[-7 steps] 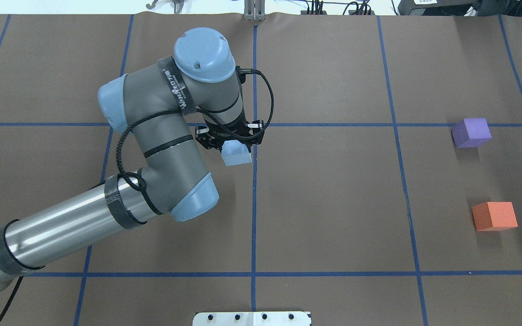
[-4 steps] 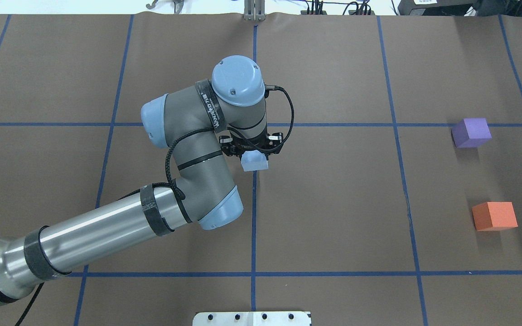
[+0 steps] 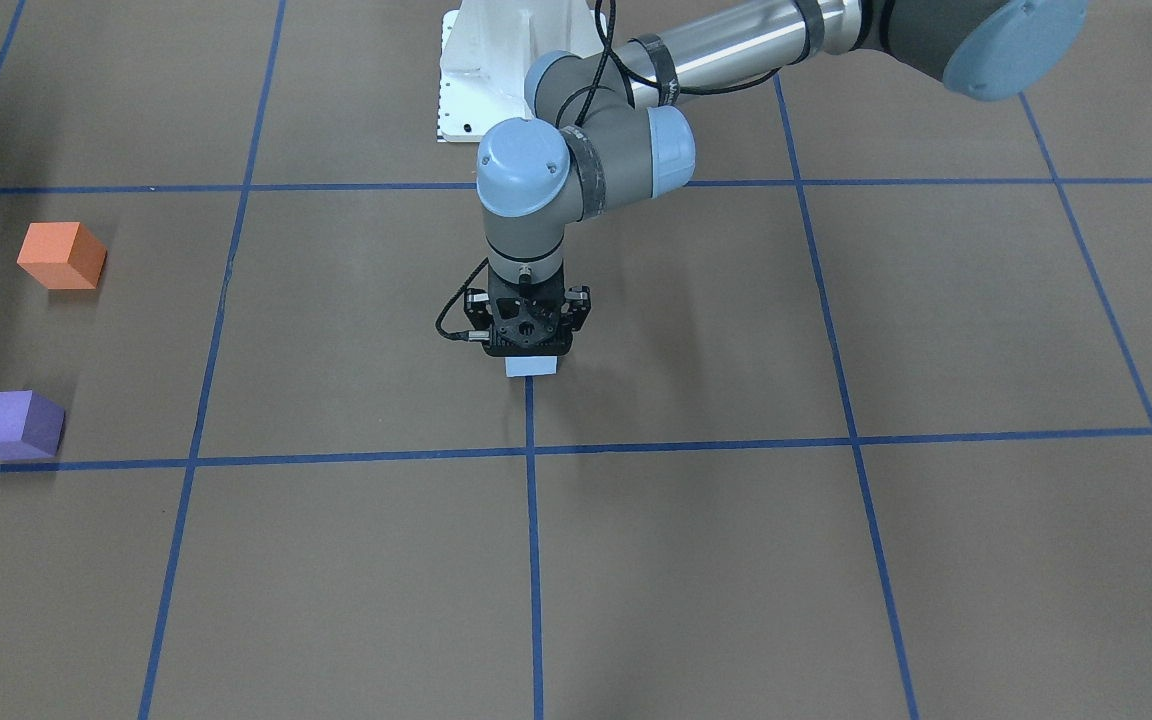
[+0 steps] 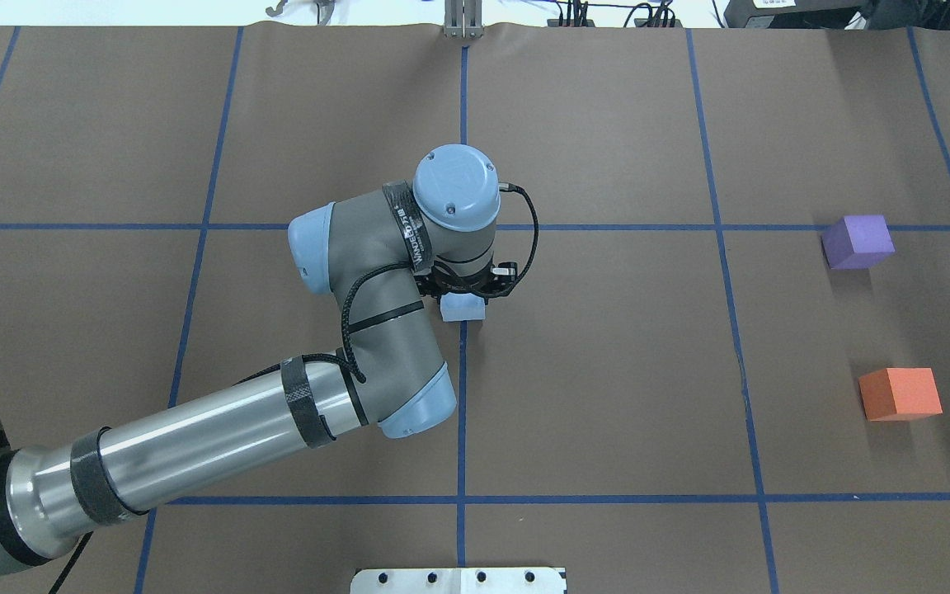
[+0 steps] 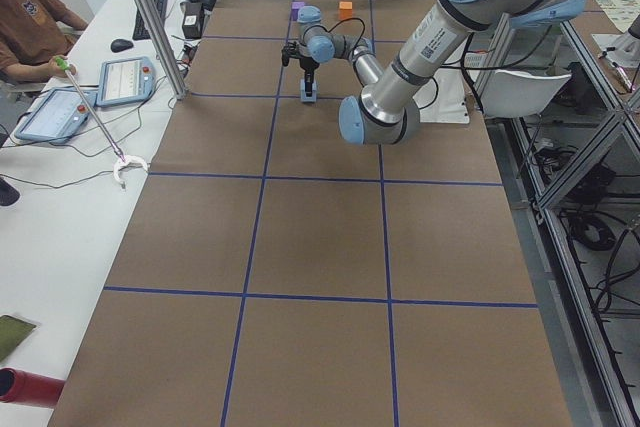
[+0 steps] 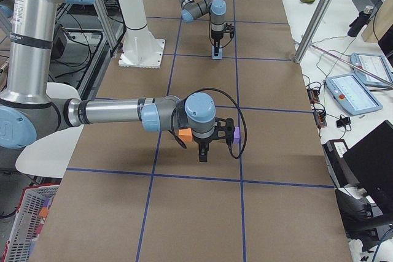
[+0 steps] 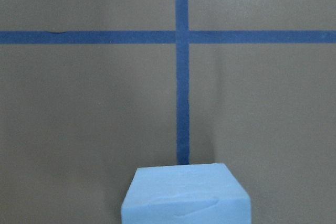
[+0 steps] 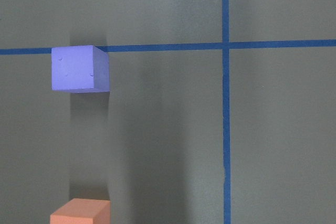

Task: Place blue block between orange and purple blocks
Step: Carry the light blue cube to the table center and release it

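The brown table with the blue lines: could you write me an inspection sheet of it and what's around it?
Surface: brown paper table with a blue tape grid.
Job's things: blue block in the left gripper, near the centre line; purple block and orange block stand apart on the robot's right, with a gap between them.
Clutter: nothing seen.
Grippers: left gripper opening around the blue block; right gripper shows only in a side view, so open or shut cannot be told.
Cables: black cable loops at the left wrist.
Surroundings: a seated person and tablets at a side desk.

Blue block [image 4: 463, 309] half under claw [image 3: 531, 358], orange block [image 8: 80, 211] cropped — bottom edge
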